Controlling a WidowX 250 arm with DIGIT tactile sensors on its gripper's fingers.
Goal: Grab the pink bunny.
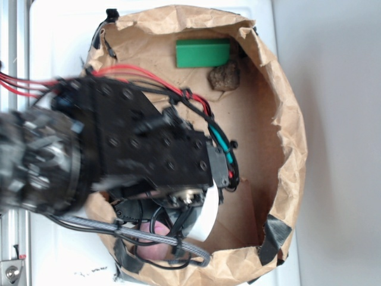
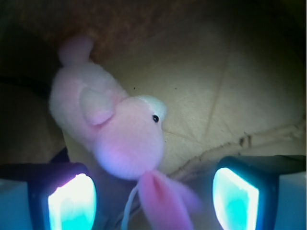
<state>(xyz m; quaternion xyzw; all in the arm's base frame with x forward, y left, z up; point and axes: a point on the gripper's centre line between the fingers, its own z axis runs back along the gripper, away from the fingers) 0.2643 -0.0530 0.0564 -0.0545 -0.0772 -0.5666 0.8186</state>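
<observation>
Two spread fingers (image 2: 72, 201) of the gripper (image 2: 153, 199) flank the bunny (image 2: 115, 129), which lies on the paper floor low in the bag (image 1: 286, 107), far from the block (image 1: 202, 53); nothing is clamped yet.

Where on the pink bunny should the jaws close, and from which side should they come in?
Probably across the pink bunny at its rounded head, coming straight down from above. It lies on the brown paper, with the head the fullest part nearest the open gripper; the thin ears would likely slip.
</observation>
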